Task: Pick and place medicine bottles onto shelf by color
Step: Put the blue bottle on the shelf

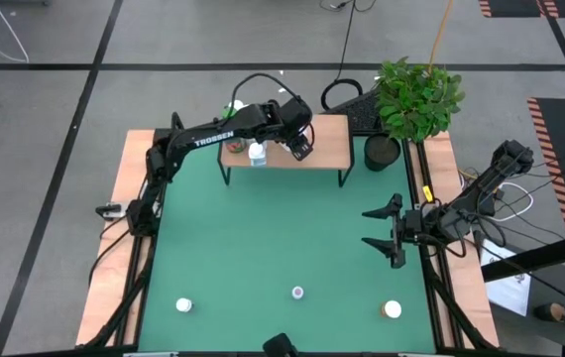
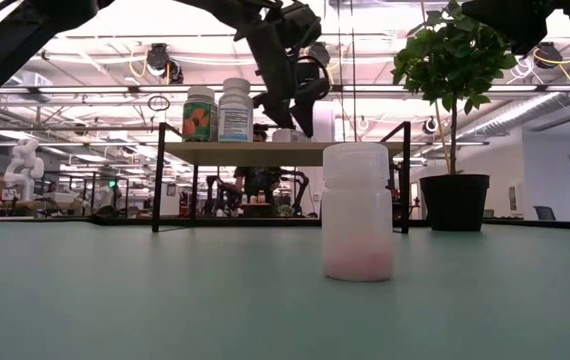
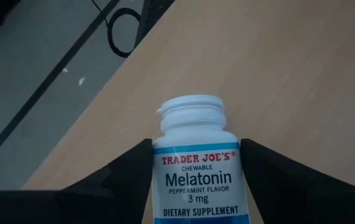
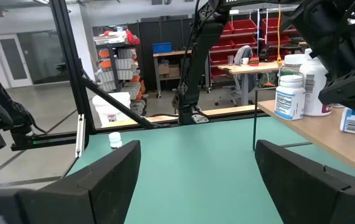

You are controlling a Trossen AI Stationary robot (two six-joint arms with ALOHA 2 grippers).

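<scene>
My left gripper (image 1: 300, 145) reaches over the shelf (image 1: 327, 149), a low table with a light wood top, and is opening around a white bottle with a blue Melatonin label (image 3: 196, 168). In the high view the gripper hides that bottle. A white bottle with a blue label (image 1: 257, 154) and a green-topped bottle (image 1: 235, 106) stand on the shelf's left part; both show in the low view (image 2: 235, 110) (image 2: 199, 113). Three white-capped bottles stand on the green mat near its front edge (image 1: 184, 305) (image 1: 297, 293) (image 1: 393, 309). My right gripper (image 1: 390, 230) is open and empty over the mat's right side. My left gripper has the Melatonin bottle's labelled body (image 3: 159, 171) between its two fingers, one on each side. The bottle lies along the fingers, its white cap (image 3: 191, 112) pointing away from the wrist, over the wood top. Whether it rests on the shelf, I cannot tell.
A black pot (image 1: 382, 152) with a leafy plant (image 1: 416, 99) stands just right of the shelf. Wooden side boards (image 1: 114, 248) flank the mat. The nearest mat bottle (image 2: 357, 210) stands in front of the shelf in the low view.
</scene>
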